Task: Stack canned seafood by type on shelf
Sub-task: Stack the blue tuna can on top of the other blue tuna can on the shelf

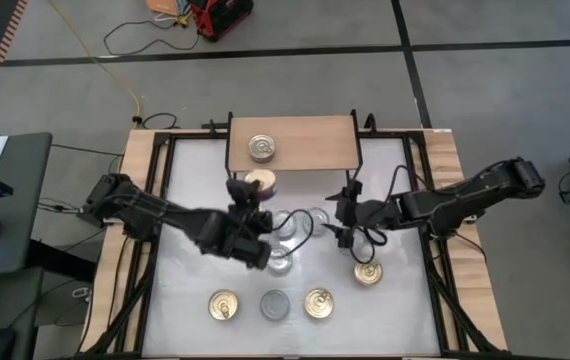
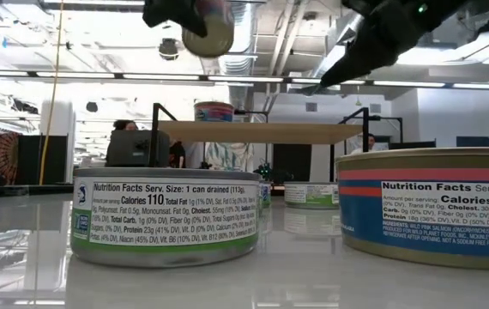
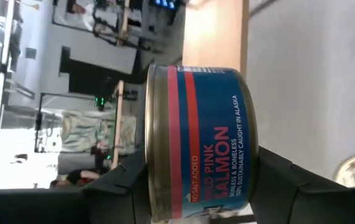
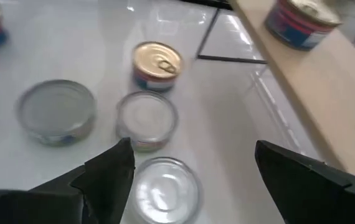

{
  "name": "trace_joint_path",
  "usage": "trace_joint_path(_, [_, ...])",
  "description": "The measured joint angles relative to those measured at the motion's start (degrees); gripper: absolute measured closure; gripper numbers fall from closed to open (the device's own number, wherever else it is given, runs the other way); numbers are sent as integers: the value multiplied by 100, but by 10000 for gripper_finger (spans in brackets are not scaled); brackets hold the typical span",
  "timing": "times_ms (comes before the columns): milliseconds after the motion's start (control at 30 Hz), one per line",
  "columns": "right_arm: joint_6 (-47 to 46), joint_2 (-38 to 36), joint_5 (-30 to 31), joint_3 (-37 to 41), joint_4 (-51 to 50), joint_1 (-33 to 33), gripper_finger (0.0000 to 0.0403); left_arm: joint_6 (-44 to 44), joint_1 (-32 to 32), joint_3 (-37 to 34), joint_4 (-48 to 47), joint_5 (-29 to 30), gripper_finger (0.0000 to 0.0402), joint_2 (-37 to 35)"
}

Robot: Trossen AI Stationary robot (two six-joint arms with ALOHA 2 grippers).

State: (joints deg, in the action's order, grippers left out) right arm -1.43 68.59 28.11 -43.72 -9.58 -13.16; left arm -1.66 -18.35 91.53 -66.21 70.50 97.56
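2 arms raised, left gripper (image 1: 249, 192) clamping salmon can (image 3: 199, 140), right gripper (image 4: 193, 171) spread wide

Glossy white tabletop (image 1: 185, 300), smooth, mirrors the cans. Light-wood shelf board (image 1: 310, 145), matt, pale grain, on thin black metal legs (image 4: 230, 59). Round metal salmon tin with glossy blue-and-red paper label (image 3: 199, 134), dull brassy rim. Gold-topped metal cans (image 1: 318, 302), shiny pull-tab lids. Silver-topped metal cans (image 4: 56, 109), brushed, soft sheen. Matt black gripper fingers (image 4: 302, 180), plastic-looking.
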Motion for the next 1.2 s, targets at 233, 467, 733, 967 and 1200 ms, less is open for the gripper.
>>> trace_joint_path(233, [-487,245,1051,0,33,-770,42,-1448,959,-2,355,-774,213,-126])
trace_joint_path(467, [-772,263,1868,0,-8,-1231,42,-3787,1573,-2,2325,-1717,213,-297])
trace_joint_path(733, [-905,177,2274,0,-391,-1139,42,-4719,2082,-77,3127,-2795,212,-304])
trace_joint_path(967, [-1218,177,2462,0,-839,-1144,42,-4953,2408,-664,3712,-3222,211,-498])
trace_joint_path(1200, [-1511,177,2628,2,-1023,-1144,42,-5569,2614,-1624,4931,-3127,211,-1179])
